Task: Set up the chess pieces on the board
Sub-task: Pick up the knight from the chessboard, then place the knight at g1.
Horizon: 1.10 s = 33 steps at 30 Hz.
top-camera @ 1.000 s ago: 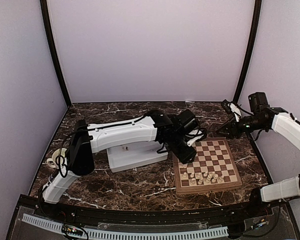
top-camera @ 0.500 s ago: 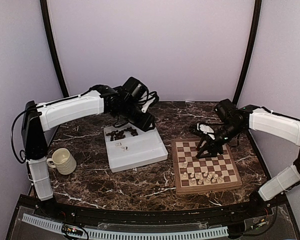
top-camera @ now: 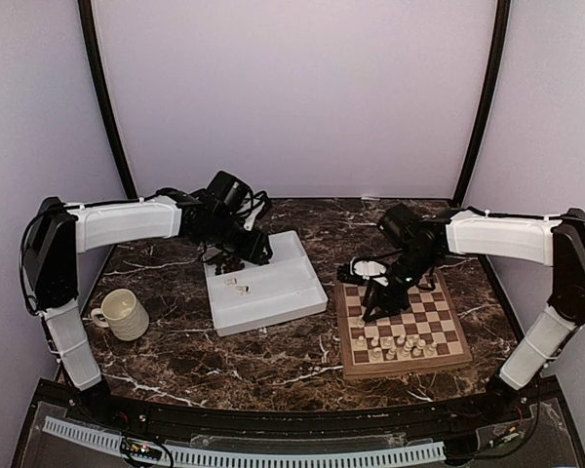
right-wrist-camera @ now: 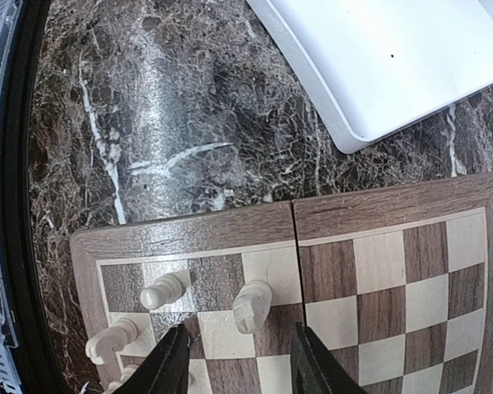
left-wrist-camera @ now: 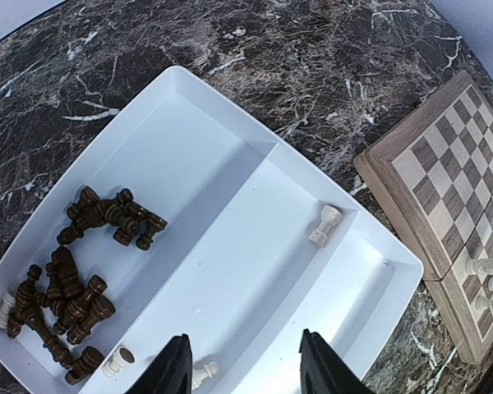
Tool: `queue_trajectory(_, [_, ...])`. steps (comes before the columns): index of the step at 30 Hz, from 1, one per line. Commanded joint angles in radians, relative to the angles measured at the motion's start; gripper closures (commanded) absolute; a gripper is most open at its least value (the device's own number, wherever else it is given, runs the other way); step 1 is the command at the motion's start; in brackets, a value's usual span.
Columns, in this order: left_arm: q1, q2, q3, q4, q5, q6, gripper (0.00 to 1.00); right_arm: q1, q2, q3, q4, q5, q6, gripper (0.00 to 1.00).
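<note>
Nearest to the arm bases, the chessboard (top-camera: 445, 322) lies on the right part of the dark marbled counter (top-camera: 273, 361). Cream-white pieces (top-camera: 395, 343) stand on its nearest rows. The right gripper (right-wrist-camera: 238, 357) hangs over the left side of the board. Its jaws are apart with nothing between them, and a white knight (right-wrist-camera: 251, 304) stands just in front of the gap. On the left side of the counter a cream ribbed mug (top-camera: 125, 314) stands alone, well apart from the board. Further back, between mug and board, is the white divided tray (top-camera: 285, 292). The left gripper (left-wrist-camera: 245, 369) hovers above the far end of the tray, its jaws also apart and empty. In the wider compartment the dark brown pieces (left-wrist-camera: 74, 291) lie in a loose heap with a few white ones beside them. One white rook (left-wrist-camera: 324, 224) lies apart from the other white pieces in the middle compartment.
</note>
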State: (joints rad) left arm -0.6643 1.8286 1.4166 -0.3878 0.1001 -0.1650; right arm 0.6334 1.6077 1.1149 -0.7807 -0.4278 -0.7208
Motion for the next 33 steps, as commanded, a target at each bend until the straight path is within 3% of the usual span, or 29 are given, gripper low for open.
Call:
queue_trajectory(1, [-0.005,-0.063,0.008,0.024,0.034,-0.005,0.53,0.022,0.032,0.035,0.017,0.023,0.000,0.59])
queue_trajectory(7, [-0.005,-0.068,0.013,0.017,0.030,-0.001,0.53,0.041,0.065,0.045,0.010,0.031,-0.012,0.67])
queue_trajectory(18, [-0.006,-0.063,0.013,0.012,0.041,0.000,0.53,0.042,0.069,0.065,-0.016,0.038,-0.006,0.99])
queue_trajectory(25, [-0.005,-0.063,0.016,0.004,0.037,0.004,0.53,-0.003,-0.087,0.029,-0.086,0.093,-0.002,1.00])
queue_trajectory(33, [-0.005,-0.067,0.019,-0.002,0.028,0.014,0.53,-0.232,-0.311,-0.097,-0.196,0.116,-0.075,1.00])
